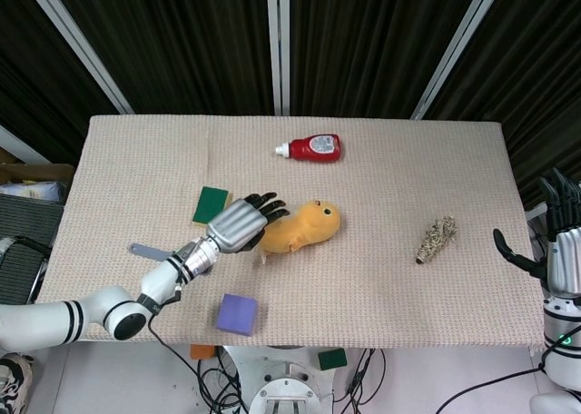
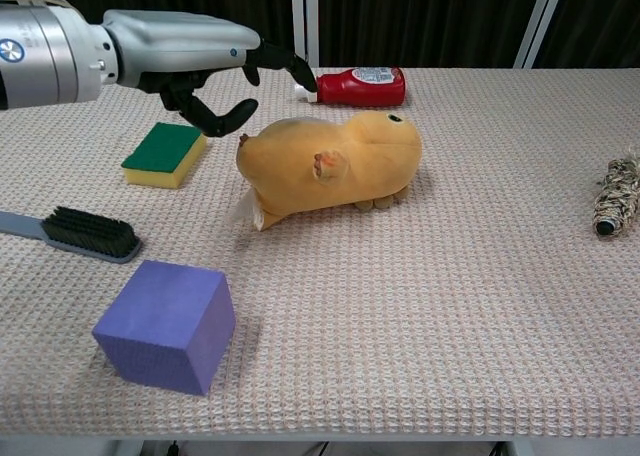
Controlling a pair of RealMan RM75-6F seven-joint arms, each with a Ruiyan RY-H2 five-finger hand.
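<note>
An orange plush animal (image 1: 307, 227) (image 2: 330, 162) lies on its side in the middle of the woven table mat, head toward the right. My left hand (image 1: 238, 223) (image 2: 205, 68) hovers just above and to the left of the plush's rear end, fingers curved and apart, holding nothing and not touching the plush. My right hand (image 1: 556, 237) stays off the table's right edge with its fingers spread and nothing in it; the chest view does not show it.
A red sauce bottle (image 1: 311, 147) (image 2: 360, 86) lies at the back. A green-and-yellow sponge (image 1: 211, 206) (image 2: 165, 154) and a grey brush (image 1: 147, 250) (image 2: 85, 233) lie left, a purple cube (image 1: 237, 314) (image 2: 165, 324) front left, a straw bundle (image 1: 437, 239) (image 2: 615, 196) right.
</note>
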